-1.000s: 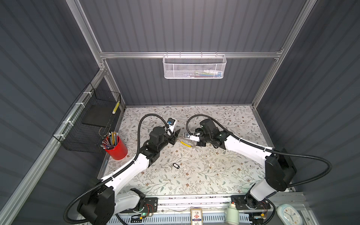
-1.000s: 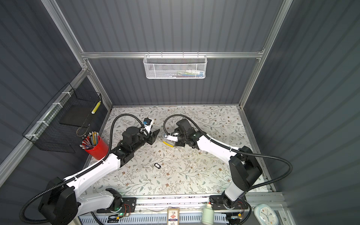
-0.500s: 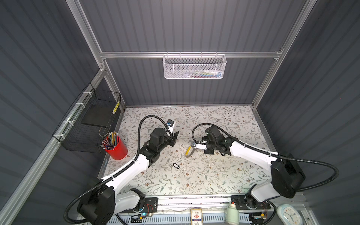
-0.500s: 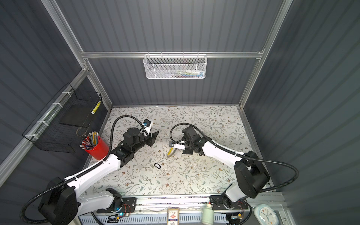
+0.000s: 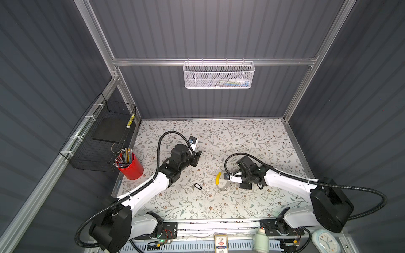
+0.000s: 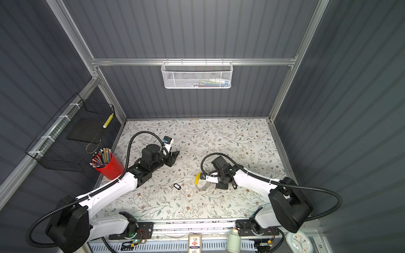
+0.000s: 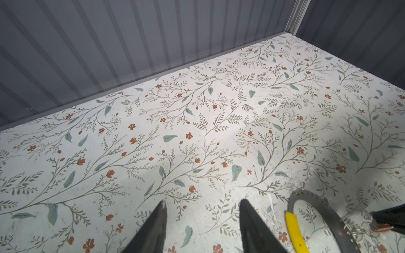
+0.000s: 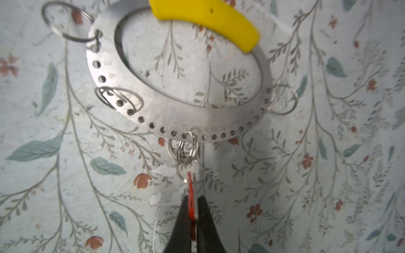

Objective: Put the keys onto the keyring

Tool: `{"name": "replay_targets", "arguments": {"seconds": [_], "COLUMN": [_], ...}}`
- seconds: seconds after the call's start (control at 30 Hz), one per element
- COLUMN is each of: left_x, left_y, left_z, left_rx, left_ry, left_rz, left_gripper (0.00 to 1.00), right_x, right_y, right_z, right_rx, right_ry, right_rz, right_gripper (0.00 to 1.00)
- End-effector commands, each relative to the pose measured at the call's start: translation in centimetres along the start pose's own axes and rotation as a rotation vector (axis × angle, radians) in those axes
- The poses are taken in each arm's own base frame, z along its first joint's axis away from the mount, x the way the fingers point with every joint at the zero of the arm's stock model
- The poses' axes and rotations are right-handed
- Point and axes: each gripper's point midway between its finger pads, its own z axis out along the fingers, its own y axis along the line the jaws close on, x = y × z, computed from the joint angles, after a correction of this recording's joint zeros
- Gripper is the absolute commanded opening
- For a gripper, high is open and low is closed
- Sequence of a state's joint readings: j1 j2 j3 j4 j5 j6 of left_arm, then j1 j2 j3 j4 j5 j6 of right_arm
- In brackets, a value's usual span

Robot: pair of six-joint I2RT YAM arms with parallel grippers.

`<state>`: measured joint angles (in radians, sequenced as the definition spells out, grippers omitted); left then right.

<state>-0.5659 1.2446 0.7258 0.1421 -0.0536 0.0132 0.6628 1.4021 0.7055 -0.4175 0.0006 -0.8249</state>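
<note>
The right tool (image 8: 194,198) is clamped tight on the orange-red tag (image 8: 190,186), gripping it edge-on. A short chain of small split rings links that tag to a hole in the keyring (image 8: 175,116), which sits right of the middle of the desk (image 5: 241,140). The black-framed tag (image 5: 198,186) lies loose on the desk near the hoop, apart from it. The left tool (image 7: 203,201) hangs agape over the floral surface, nothing between its fingers.
</note>
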Motion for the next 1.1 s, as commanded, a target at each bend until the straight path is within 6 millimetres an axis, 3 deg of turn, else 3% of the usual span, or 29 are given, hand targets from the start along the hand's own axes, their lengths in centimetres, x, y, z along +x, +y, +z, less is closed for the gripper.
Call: {"name": "replay_targets", "arguments": {"seconds": [0.0,0.17,0.3,0.4,0.53,0.6,0.7,0.87,1.0,1.07], "left_x": [1.0,1.6,1.7,2.0,2.9,3.2,3.1,3.3,3.0,2.4], "left_y": [0.1,-0.1,-0.6,-1.7,-3.4,-3.9,-5.0,-6.6,-6.6,-6.3], "left_z": [0.1,0.1,0.3,0.4,0.3,0.3,0.2,0.4,0.7,0.7], "left_rx": [0.004,0.017,0.046,0.114,0.221,0.252,0.316,0.359,0.338,0.318], "left_ry": [0.039,0.057,0.072,0.101,0.148,0.164,0.161,0.179,0.17,0.149], "left_rz": [-0.026,-0.026,0.001,0.049,0.118,0.132,0.15,0.214,0.219,0.195], "left_gripper": [0.54,0.54,0.54,0.54,0.54,0.54,0.53,0.51,0.51,0.51], "right_x": [1.5,2.5,2.9,2.2,0.5,-0.7,-2.5,-3.3,-4.8,-5.8], "right_y": [0.2,0.8,0.0,-1.6,-3.5,-3.9,-3.4,-3.7,-7.0,-7.3], "right_z": [0.4,0.9,0.5,-1.2,-4.7,-6.6,-7.9,-6.1,-4.9,-4.8], "right_rx": [-0.008,-0.015,0.021,0.07,0.148,0.191,0.168,0.09,0.028,-0.079], "right_ry": [0.056,0.086,0.091,0.025,-0.157,-0.263,-0.375,-0.339,-0.301,-0.301], "right_rz": [0.055,0.088,0.127,0.197,0.261,0.238,0.17,0.145,0.375,0.522], "right_gripper": [0.01,0.12,0.22,0.29,0.39,0.44,0.46,0.46,0.42,0.4]}}
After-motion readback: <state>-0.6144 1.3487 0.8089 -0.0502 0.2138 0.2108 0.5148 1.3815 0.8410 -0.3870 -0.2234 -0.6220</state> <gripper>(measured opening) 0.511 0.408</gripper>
